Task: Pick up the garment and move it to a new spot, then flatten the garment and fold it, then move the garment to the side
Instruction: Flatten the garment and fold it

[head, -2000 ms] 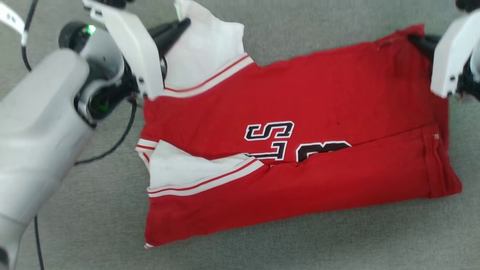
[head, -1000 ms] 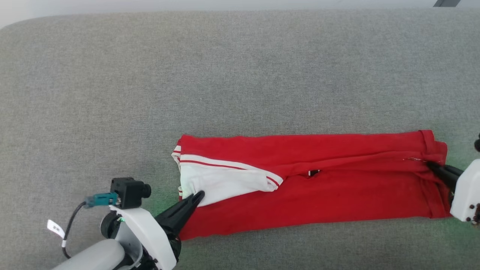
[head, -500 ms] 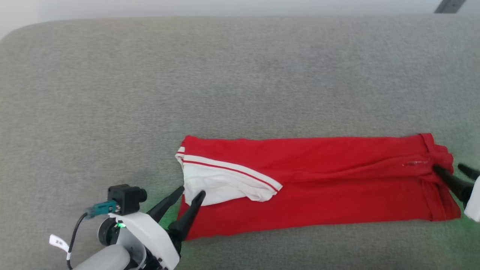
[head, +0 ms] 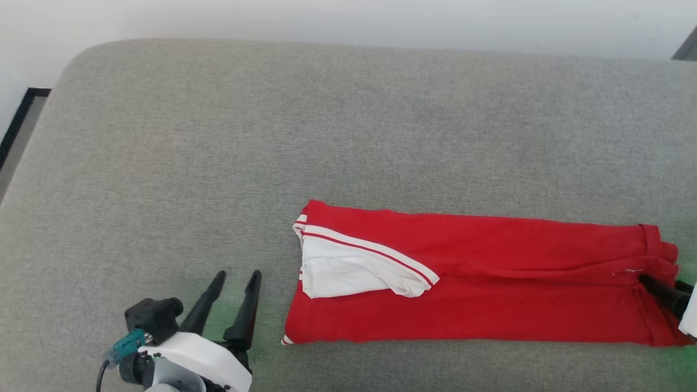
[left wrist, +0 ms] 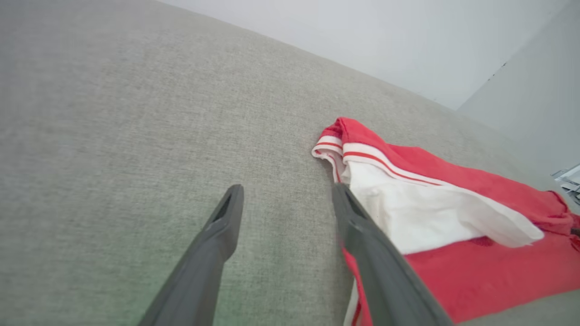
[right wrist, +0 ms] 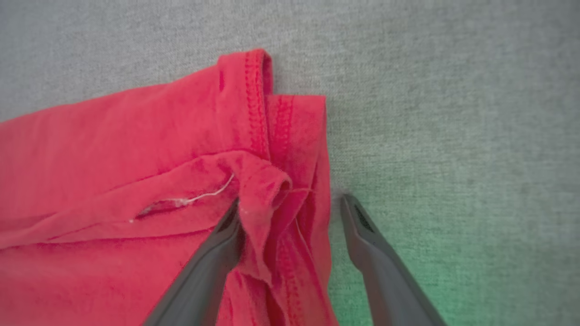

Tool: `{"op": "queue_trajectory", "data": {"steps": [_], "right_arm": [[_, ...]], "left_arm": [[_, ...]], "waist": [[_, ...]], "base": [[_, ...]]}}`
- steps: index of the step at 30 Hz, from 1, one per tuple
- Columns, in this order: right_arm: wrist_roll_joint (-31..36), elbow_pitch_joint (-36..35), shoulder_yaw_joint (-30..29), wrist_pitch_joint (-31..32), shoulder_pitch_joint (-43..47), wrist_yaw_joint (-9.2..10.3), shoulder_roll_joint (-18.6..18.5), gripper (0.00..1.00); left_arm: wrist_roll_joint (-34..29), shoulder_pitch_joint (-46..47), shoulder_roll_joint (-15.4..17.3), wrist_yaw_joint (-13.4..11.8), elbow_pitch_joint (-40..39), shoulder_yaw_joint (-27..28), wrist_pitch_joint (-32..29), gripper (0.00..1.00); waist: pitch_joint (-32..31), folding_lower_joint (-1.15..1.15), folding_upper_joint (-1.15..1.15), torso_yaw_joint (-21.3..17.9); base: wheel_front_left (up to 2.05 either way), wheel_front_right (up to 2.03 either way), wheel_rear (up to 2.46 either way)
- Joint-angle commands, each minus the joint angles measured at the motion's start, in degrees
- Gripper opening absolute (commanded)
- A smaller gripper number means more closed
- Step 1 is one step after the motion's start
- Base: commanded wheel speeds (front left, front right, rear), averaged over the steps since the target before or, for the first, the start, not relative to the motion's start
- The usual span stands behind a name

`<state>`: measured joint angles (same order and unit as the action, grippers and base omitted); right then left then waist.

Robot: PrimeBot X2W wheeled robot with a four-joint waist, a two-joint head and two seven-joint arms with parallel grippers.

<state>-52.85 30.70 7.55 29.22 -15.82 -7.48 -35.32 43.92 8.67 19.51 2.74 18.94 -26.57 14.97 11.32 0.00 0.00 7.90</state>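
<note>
Grey woven upholstery [head: 272,136] with a rounded far-left corner spreads beneath a pale wall [head: 348,22], and on it a red shirt [head: 517,283] lies folded into one long, narrow band. In the head view the band runs across the near right part of the surface, its right end close to the edge of that view. A white sleeve [head: 343,272] edged with red-and-white striped trim [head: 370,250] is folded over the shirt's left end, while the stitched hem [right wrist: 256,90] closes the right end.

At the near left, the left gripper [head: 237,277] hovers over bare upholstery just beside the sleeve end. Its two dark fingers are spread well apart with nothing between them. From that arm's own wrist camera, one finger crosses in front of the shirt's edge, though the head view shows a strip of grey between finger and cloth. A small black camera [head: 152,316] with a teal connector [head: 128,343] rides on the white wrist housing.

At the far right, the right gripper [right wrist: 290,203] stands over the hem with its fingers wide apart and no pinch on the fabric. A bunched fold [right wrist: 265,185] of red cloth sits in the gap, pressed against one finger, while the other finger is over grey upholstery just beside the hem's outer edge. A loose white thread [right wrist: 213,194] trails from the fold. Faint green light tints the upholstery near both grippers.
</note>
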Motion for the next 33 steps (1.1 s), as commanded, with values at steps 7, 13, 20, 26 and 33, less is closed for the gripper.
{"op": "queue_trajectory", "data": {"steps": [7, 13, 20, 26, 33], "right_arm": [[-0.38, 3.04, 2.27, 1.70, -0.06, -0.04, 2.98, 0.33], [-0.70, 4.35, 2.14, 1.73, -0.36, 0.01, 2.31, 0.00], [-0.88, 4.94, 0.31, 0.00, -1.65, 0.14, 0.86, 0.00], [-0.61, 6.07, -2.91, -2.22, -1.81, 0.13, -2.01, 0.00], [1.61, 9.45, -6.59, -4.04, -0.76, 0.12, -8.00, 0.00]], "left_arm": [[-18.47, -4.41, -6.11, 1.68, -2.32, 10.97, 0.29, 1.00], [-27.63, -7.09, -10.62, 3.38, -6.90, 17.48, 0.28, 1.00], [-33.64, -8.61, -13.18, 4.46, -10.47, 21.53, 0.28, 1.00], [-35.86, -8.65, -13.87, 4.69, -10.07, 22.52, 0.29, 1.00], [-37.48, -6.23, -13.49, 4.78, -9.65, 22.68, 0.29, 1.00]], "waist": [[-1.03, 0.00, 0.00, 0.72], [-1.31, 0.00, 0.00, 0.51], [-1.23, 0.00, 0.00, -0.35], [-0.82, 0.00, 0.00, -1.76], [-0.07, 0.00, 0.00, -3.68]], "base": [[0.00, 0.00, 0.00], [0.00, 0.00, 0.00], [0.00, 0.00, 0.00], [0.00, 0.00, 0.00], [0.00, 0.00, 0.00]]}}
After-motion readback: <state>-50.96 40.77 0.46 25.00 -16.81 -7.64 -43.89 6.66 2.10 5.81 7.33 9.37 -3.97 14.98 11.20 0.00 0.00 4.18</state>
